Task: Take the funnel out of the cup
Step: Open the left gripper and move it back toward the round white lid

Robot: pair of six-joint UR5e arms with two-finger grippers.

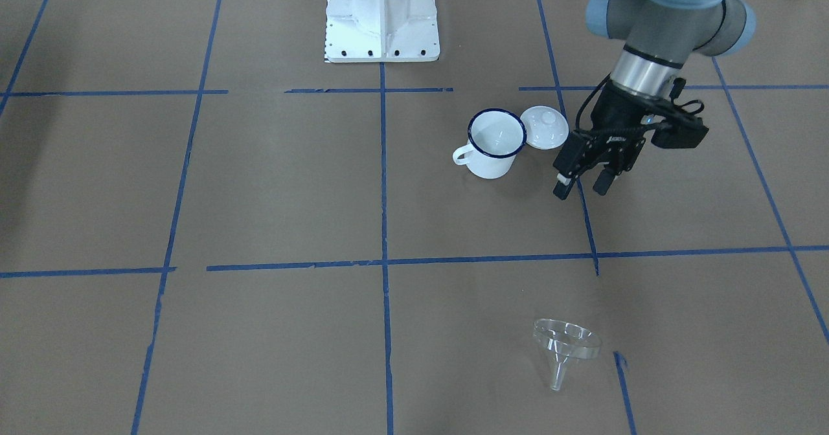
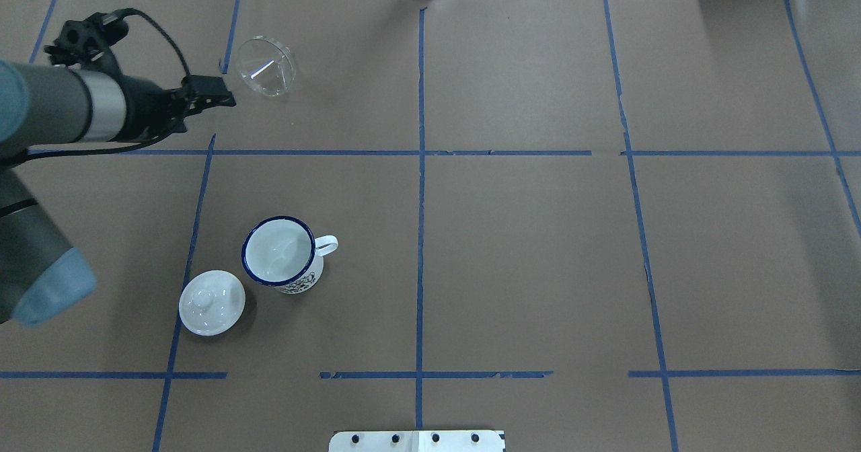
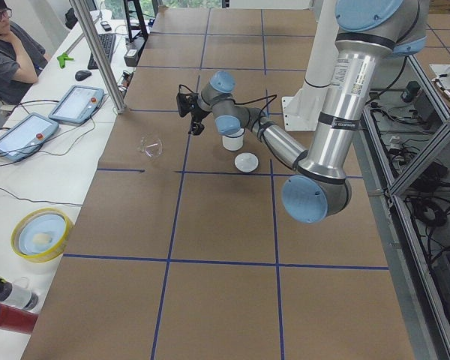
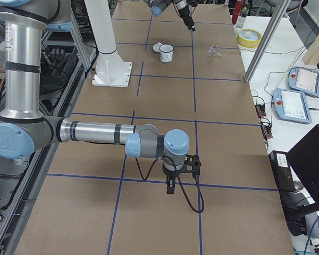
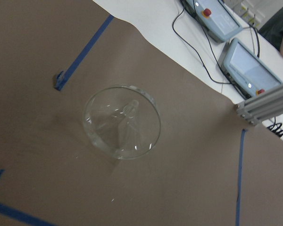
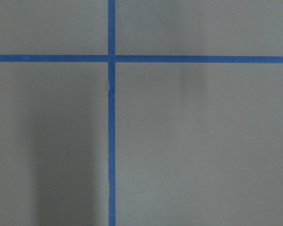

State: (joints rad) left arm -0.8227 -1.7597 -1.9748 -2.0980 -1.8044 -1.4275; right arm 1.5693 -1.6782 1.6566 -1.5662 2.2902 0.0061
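**A:** How far along is it?

**B:** As good as done, I'd say. The funnel (image 1: pixel 565 346) is out of the cup (image 1: pixel 495 142). It lies on its side on the brown paper (image 1: pixel 259 195).

**A:** Where is it from the tool?

**B:** Below and out in front of the left gripper (image 1: pixel 583 188), well clear of its fingers (image 1: pixel 562 186). Its wide mouth is turned toward the gripper and its spout points away. The view from that wrist looks right down into it.

**A:** And the cup?

**B:** Behind the gripper, back toward the robot's base, standing upright. A white lid (image 1: pixel 545 126) sits just beside it on the gripper's side. I can't tell if the two touch.

**A:** Is the gripper holding anything?

**B:** No. Its jaws are spread with nothing between them, and it hangs above the paper.

**A:** Anything in the cup?

**B:** Nothing I can see, just a bare white inside under the blue rim. The funnel is clear and looks empty too.

**A:** What about the other arm?

**B:** The right gripper (image 4: pixel 170 187) is far from all of it, low over the paper. It shows only in the side view, so I can't tell if it's spread or closed. Its wrist view shows only paper and blue tape (image 6: pixel 112 141).

**A:** What's left to do?

**B:** Little, in my judgement. Perhaps drawing the left arm back.
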